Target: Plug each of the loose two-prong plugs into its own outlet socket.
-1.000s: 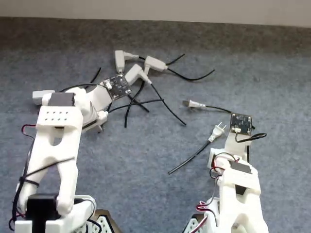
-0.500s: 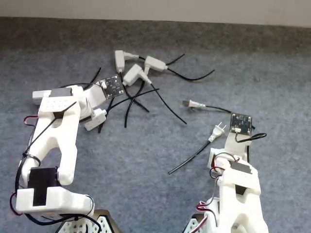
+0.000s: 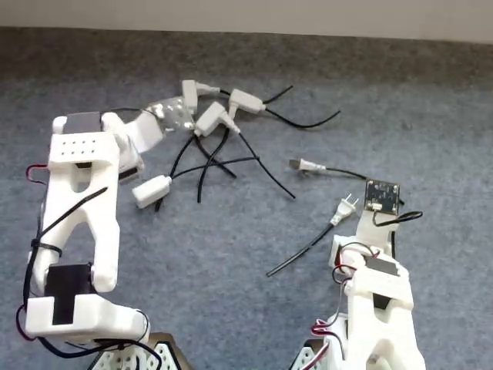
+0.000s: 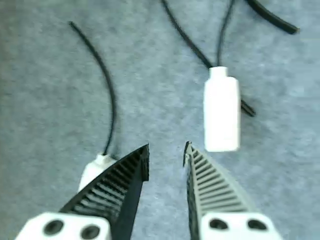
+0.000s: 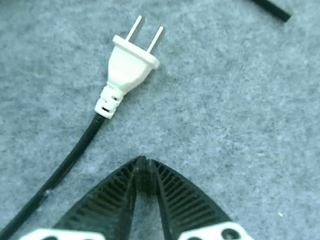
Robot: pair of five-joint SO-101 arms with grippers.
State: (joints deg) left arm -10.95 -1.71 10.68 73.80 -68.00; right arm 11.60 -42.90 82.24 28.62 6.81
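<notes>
Flagging for you: left gripper [image 4: 166, 150] partly open, white socket [image 4: 221, 109] just ahead; right gripper [image 5: 146, 167] pinched on nothing, plug [image 3: 344, 208] at its 12 o'clock from overhead.

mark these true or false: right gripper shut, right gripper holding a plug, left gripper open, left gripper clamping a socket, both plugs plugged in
1. The right gripper is shut. True.
2. It holds the white two-prong plug. False: the plug lies on the grey carpet, apart from the fingertips.
3. The left gripper is open. True.
4. A white outlet socket is clamped in the left gripper. False: the socket lies on the carpet beyond the fingertips, with nothing between them.
5. Both plugs are plugged in. False: the white two-prong plug and the second plug lie loose on the carpet.
</notes>
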